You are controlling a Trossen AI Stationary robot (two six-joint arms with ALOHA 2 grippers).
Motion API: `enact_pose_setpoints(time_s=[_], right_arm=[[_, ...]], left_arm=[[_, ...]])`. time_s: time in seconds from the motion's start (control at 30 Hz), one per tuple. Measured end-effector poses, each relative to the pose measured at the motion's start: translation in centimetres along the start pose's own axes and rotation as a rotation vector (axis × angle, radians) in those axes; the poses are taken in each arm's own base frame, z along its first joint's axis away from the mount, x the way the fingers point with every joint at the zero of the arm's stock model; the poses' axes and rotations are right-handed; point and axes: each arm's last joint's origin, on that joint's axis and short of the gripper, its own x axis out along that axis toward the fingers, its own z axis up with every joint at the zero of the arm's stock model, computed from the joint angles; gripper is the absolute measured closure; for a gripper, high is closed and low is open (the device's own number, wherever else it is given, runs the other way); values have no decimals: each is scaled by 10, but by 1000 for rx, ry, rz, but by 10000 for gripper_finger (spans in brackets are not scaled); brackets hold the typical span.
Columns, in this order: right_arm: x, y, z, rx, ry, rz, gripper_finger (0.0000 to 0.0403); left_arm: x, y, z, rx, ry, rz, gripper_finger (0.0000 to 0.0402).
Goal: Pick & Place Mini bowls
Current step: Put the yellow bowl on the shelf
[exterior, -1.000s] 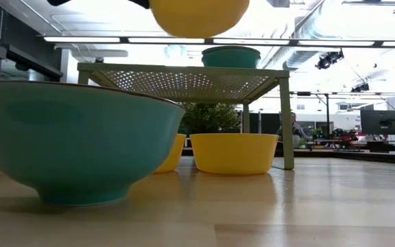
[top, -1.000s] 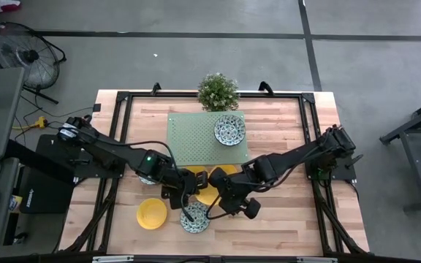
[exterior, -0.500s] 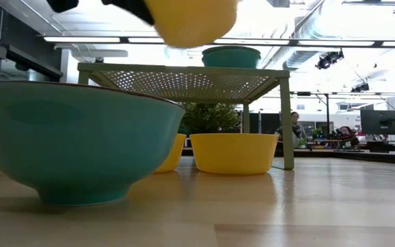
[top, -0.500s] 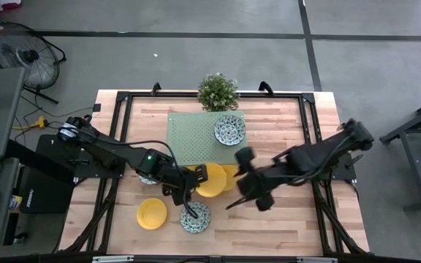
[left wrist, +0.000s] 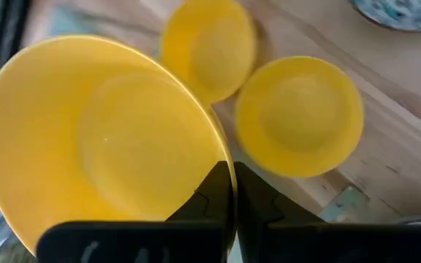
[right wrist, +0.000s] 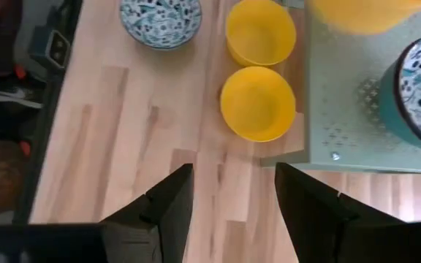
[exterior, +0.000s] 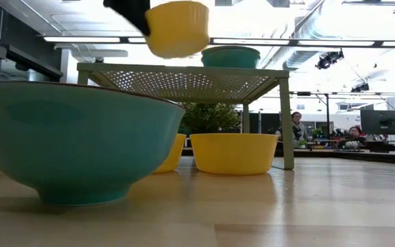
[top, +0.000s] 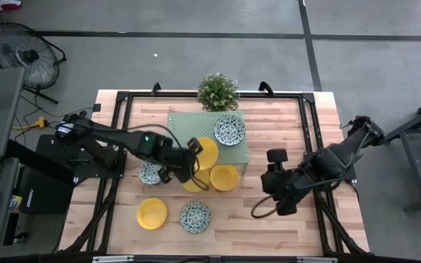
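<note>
My left gripper [top: 194, 155] is shut on a plain yellow mini bowl [top: 206, 152], held in the air over the near edge of the green perforated shelf [top: 185, 131]. The low view shows that bowl [exterior: 177, 27] above the shelf top [exterior: 184, 72]. Two yellow bowls [top: 224, 177] [top: 194, 183] rest on the table by the shelf's near edge. A third yellow bowl [top: 152, 212] and a patterned bowl [top: 195, 217] sit nearer the front. Another patterned bowl [top: 150, 174] sits at the left and one [top: 229, 130] on the shelf. My right gripper [right wrist: 232, 212] stands open over bare wood at the right. My left gripper pinches the yellow bowl's rim [left wrist: 227, 172] between its two fingers, one finger [left wrist: 212, 196] inside the bowl and one [left wrist: 253, 203] outside. The fingers come slanting from the table's left. The bowl is lifted clear and tilted.
A small potted plant [top: 218, 90] stands at the shelf's far edge. Black frame rails [top: 123, 131] run along the table's sides. Bare wood [top: 291, 124] lies to the right of the shelf. People sit in the room beyond the table [exterior: 295, 127].
My left gripper has carried the yellow bowl up and toward the far edge, from beside the front patterned bowl to the shelf's near edge, and the bowl has tipped. My right gripper has drawn away from that bowl toward the table's right edge.
</note>
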Motion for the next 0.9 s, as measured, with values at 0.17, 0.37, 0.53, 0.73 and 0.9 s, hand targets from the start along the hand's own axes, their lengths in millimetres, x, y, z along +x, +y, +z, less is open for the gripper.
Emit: enact_pose_setpoints(time_s=[0.17, 0.37, 0.53, 0.73, 0.9], right_arm=[[2, 14, -6, -6, -4, 2, 222], [29, 29, -23, -7, 45, -24, 222], [60, 41, -42, 30, 80, -30, 222], [94, 49, -63, 137, 112, -8, 221], [112, 49, -78, 242, 144, -31, 222]], left_arm=[[-29, 22, -15, -156, 57, -11, 401], [-31, 38, -40, -328, 80, -100, 401], [-28, 47, -57, -415, 130, -99, 401], [-26, 58, -73, -541, 107, -130, 401], [-26, 59, -75, -633, 112, -126, 402]])
